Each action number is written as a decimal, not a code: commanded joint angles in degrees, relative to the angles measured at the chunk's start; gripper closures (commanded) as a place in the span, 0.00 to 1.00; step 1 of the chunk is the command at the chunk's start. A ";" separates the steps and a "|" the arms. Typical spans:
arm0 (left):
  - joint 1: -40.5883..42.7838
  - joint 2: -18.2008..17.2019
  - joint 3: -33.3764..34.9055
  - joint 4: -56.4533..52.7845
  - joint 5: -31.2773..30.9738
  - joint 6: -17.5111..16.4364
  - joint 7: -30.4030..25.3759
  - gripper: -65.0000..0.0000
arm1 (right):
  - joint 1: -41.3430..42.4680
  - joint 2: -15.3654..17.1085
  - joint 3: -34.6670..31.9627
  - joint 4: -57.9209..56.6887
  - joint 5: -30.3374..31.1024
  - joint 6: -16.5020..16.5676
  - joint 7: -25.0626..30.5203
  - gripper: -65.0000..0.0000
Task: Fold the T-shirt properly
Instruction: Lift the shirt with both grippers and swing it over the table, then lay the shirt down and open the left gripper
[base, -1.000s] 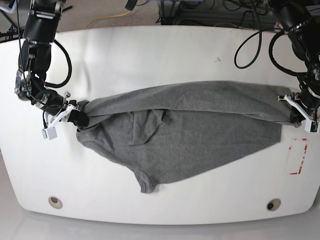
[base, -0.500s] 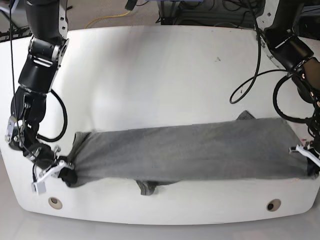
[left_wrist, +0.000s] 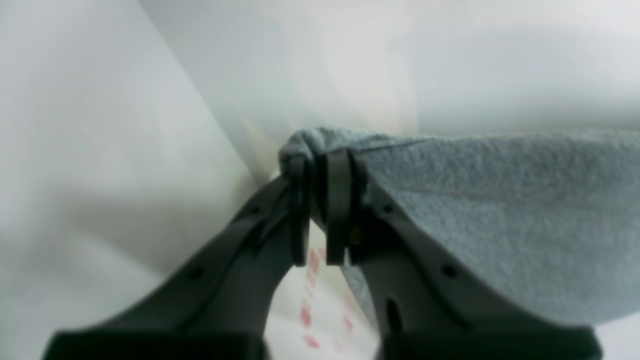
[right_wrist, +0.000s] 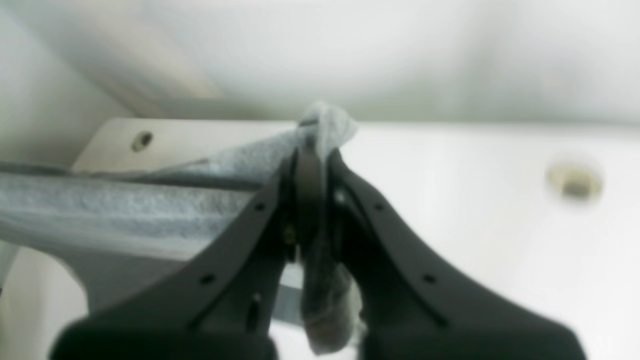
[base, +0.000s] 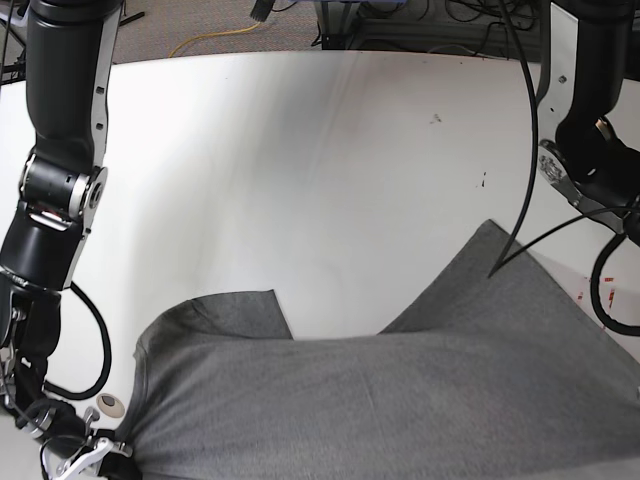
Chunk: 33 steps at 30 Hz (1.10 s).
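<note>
While both wrist views show pinched grey cloth, I see my left hand (left_wrist: 317, 210) and right hand (right_wrist: 310, 200) clamped on the T-shirt (base: 400, 400), which spreads over the white worktop's (base: 300, 150) near edge.

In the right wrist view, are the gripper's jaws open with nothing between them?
No, the right gripper is shut on a bunched fold of the grey T-shirt, which pokes out above its tips.
</note>
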<state>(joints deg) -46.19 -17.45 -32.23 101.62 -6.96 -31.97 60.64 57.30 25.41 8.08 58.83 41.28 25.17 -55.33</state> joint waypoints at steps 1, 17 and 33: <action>-5.28 -1.93 0.01 0.75 0.50 0.63 -1.70 0.95 | 5.16 2.15 -1.18 1.08 0.61 -0.25 1.84 1.00; -10.73 -7.03 6.16 -4.61 -2.66 -5.00 0.59 0.94 | 7.36 5.84 -6.19 1.79 7.21 0.99 -1.06 1.00; 12.92 -8.70 1.77 10.60 -14.53 -5.00 13.95 0.94 | -18.05 9.80 -1.88 9.96 17.23 0.90 -3.00 1.00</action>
<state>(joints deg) -32.77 -24.84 -29.02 110.41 -21.39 -37.06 74.30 38.65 33.56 3.53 66.39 57.41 25.98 -59.05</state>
